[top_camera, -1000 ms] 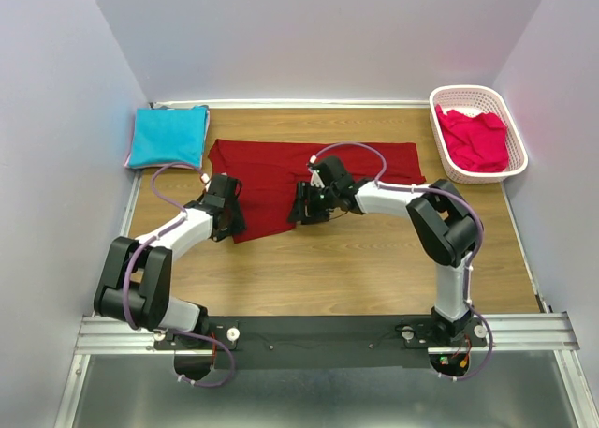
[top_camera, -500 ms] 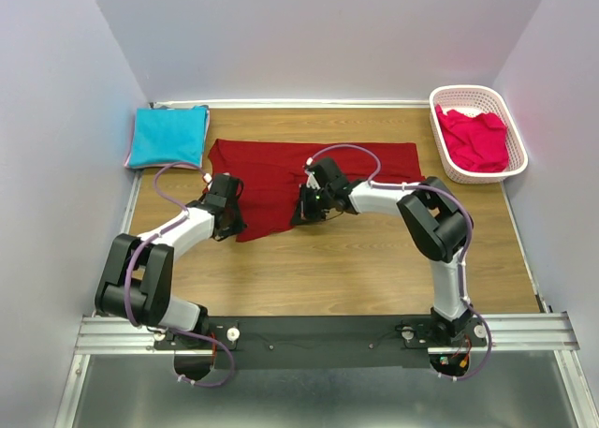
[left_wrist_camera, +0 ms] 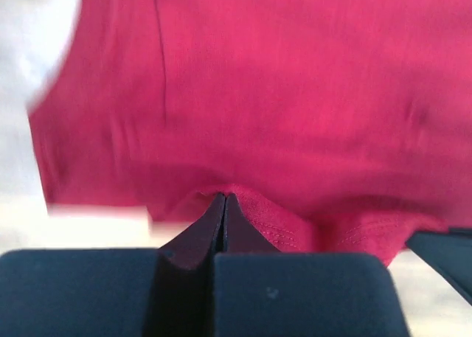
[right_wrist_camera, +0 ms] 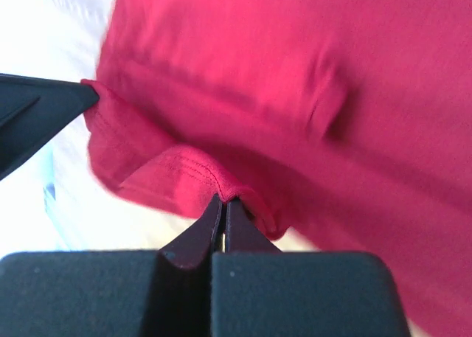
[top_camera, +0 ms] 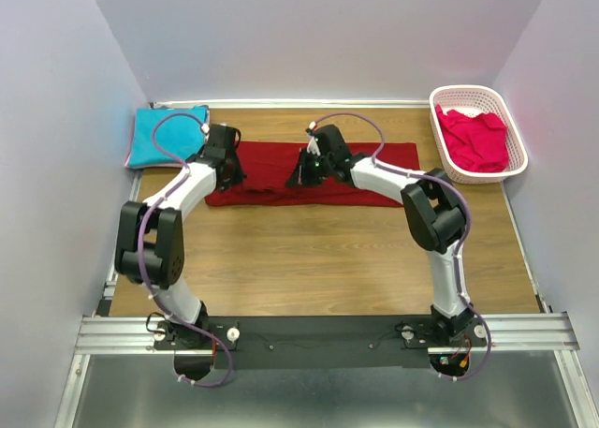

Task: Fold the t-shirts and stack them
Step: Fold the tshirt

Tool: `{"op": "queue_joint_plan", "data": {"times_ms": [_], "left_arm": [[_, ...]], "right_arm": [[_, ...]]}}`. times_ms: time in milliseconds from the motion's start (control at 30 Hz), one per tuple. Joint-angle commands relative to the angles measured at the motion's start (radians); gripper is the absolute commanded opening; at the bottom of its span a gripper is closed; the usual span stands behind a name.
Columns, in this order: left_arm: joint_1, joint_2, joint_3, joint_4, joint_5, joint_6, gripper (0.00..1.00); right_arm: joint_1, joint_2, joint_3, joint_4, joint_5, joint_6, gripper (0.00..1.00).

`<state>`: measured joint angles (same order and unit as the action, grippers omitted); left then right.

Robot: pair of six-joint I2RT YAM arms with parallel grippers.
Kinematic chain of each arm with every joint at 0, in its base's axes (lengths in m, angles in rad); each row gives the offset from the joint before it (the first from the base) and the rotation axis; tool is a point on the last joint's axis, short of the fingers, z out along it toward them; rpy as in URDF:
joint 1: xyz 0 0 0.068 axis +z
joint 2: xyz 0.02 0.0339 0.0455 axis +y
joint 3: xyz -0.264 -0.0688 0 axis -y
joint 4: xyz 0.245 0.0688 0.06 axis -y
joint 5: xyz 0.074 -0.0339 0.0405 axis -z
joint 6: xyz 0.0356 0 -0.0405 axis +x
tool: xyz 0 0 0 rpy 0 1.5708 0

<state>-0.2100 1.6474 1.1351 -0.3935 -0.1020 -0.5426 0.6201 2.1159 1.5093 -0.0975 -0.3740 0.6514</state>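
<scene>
The dark red t-shirt [top_camera: 271, 166] lies across the far middle of the table as a long, narrow doubled band. My left gripper [top_camera: 228, 169] is over its left end, shut on a stitched hem of the dark red cloth [left_wrist_camera: 258, 219]. My right gripper [top_camera: 302, 171] is over the band's middle, also shut on a fold of hem [right_wrist_camera: 184, 175]. A folded turquoise t-shirt [top_camera: 167, 136] sits at the far left corner. The pinkish-red t-shirt [top_camera: 475, 140] lies crumpled in the basket.
The white latticed basket [top_camera: 468, 92] stands at the far right corner, against the walls. Bare wooden tabletop [top_camera: 309, 259] stretches between the shirt and the arm bases. Walls close in on the left, back and right.
Both grippers shut on the shirt's near hem and carried it toward the back of the table. The dark red shirt's flap, which stuck out toward the front near its left end, went back over the long band.
</scene>
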Motion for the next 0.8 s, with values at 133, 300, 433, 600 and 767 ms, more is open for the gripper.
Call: {"op": "queue_joint_plan", "data": {"times_ms": [133,300,433,600,767], "left_arm": [[0.037,0.161,0.257,0.028,-0.065,0.072,0.00],[0.043,0.261,0.373,0.050,-0.068,0.089,0.00],[0.047,0.328,0.449,0.073,-0.074,0.089,0.00],[0.052,0.391,0.489,0.104,-0.076,0.092,0.00],[0.067,0.419,0.480,0.104,-0.070,0.059,0.00]], "right_arm": [[-0.078,0.145,0.172,-0.008,0.046,-0.068,0.01],[-0.111,0.200,0.255,-0.005,0.049,-0.098,0.01],[-0.125,0.251,0.316,-0.007,0.050,-0.121,0.02],[-0.129,0.285,0.362,-0.007,0.061,-0.139,0.02],[-0.131,0.309,0.391,-0.007,0.072,-0.160,0.02]]}}
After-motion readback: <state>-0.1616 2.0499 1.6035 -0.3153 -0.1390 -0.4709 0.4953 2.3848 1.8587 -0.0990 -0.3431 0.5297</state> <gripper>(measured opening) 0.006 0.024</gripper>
